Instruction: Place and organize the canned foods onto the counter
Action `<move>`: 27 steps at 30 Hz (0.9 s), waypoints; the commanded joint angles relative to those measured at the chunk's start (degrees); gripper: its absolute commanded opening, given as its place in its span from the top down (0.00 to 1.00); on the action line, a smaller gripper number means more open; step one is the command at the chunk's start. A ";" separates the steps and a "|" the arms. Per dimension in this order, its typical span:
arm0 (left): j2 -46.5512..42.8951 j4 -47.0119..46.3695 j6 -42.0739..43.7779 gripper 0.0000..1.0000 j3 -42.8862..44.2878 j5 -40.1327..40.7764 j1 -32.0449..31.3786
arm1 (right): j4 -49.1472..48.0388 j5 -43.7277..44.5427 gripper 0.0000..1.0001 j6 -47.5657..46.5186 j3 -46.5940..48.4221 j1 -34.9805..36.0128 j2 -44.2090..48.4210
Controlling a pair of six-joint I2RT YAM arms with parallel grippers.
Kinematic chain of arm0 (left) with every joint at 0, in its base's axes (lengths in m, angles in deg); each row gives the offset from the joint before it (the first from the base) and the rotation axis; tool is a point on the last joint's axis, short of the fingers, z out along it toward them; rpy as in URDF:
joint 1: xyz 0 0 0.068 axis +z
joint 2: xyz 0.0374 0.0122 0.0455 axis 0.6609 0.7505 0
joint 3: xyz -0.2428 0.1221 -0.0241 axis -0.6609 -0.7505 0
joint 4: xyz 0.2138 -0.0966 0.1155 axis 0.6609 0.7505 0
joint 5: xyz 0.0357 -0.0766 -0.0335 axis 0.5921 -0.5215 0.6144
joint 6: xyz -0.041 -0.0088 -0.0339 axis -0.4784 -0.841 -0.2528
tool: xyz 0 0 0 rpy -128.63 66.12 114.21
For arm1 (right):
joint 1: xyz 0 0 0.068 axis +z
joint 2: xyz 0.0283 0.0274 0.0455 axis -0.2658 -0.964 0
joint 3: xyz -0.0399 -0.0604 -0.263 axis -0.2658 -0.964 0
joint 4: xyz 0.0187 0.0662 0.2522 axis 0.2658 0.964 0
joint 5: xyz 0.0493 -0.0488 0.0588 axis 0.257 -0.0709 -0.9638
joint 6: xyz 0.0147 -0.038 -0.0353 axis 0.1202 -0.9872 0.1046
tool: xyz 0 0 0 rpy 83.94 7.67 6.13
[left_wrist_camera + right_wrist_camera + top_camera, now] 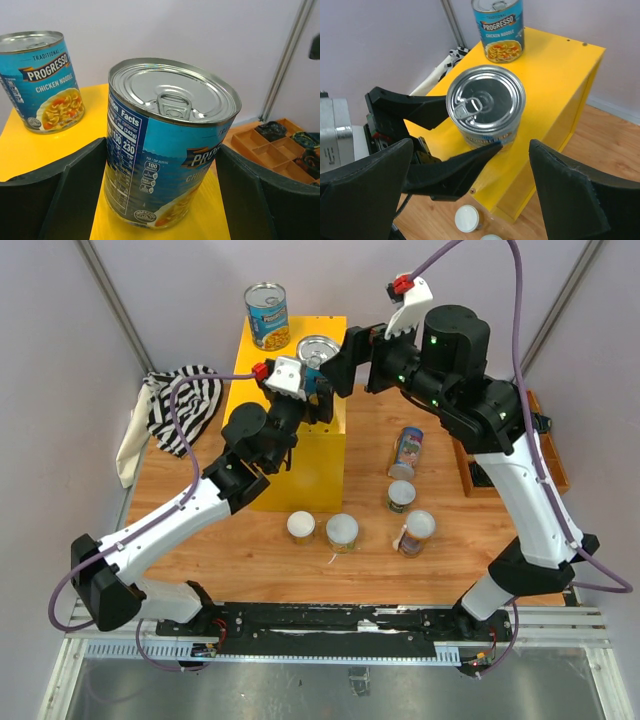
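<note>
The yellow counter (300, 455) stands left of centre on the table. One blue Progresso can (266, 315) stands at its back left corner and shows in the left wrist view (42, 80) and the right wrist view (498, 27). My left gripper (320, 375) is shut on a second blue can (318, 348), which is held tilted above the counter top (45, 145) near its right edge; a finger presses each side of the can (167, 145). My right gripper (350, 362) hovers open and empty just right of and above that can (487, 107).
On the wooden table right of the counter are a tall blue can (406, 452), a short can (401, 496) and an orange can, and in front of the counter are two white-lidded cans (301, 527) (342, 532). A wooden compartment tray (548, 455) sits at the right. A striped cloth (180, 405) lies left of the counter.
</note>
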 commanded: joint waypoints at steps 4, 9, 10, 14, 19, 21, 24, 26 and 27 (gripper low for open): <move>3.53 3.58 -7.60 0.55 7.93 -1.53 1.98 | -4.22 3.99 0.01 -1.99 -7.91 -2.90 6.73; 6.06 4.49 -9.78 0.55 9.66 -1.22 2.56 | -5.53 4.24 0.02 -2.03 -13.43 -4.10 10.11; 6.55 4.68 -10.36 0.54 9.95 -0.99 2.77 | -5.72 4.21 0.02 -2.09 -14.40 -4.32 10.70; 8.99 5.95 -13.08 0.52 11.95 0.27 3.68 | -5.89 4.54 0.01 -2.52 -17.47 -5.20 12.69; 12.42 8.09 -16.20 0.50 15.62 1.60 4.95 | -6.37 4.67 0.01 -2.91 -21.00 -6.68 14.90; 13.97 8.76 -16.54 0.50 17.43 2.41 5.08 | -6.73 4.60 0.01 -2.95 -22.40 -7.47 15.64; 16.27 9.93 -16.87 0.49 20.09 3.21 5.53 | -7.23 4.34 0.01 -2.91 -24.32 -8.71 16.85; 17.54 10.68 -17.23 0.49 21.65 3.69 6.01 | -7.43 4.10 0.01 -3.01 -25.71 -9.36 17.49; 18.16 11.14 -17.51 0.48 22.35 3.86 6.31 | -7.48 3.99 0.02 -3.00 -26.27 -9.67 17.70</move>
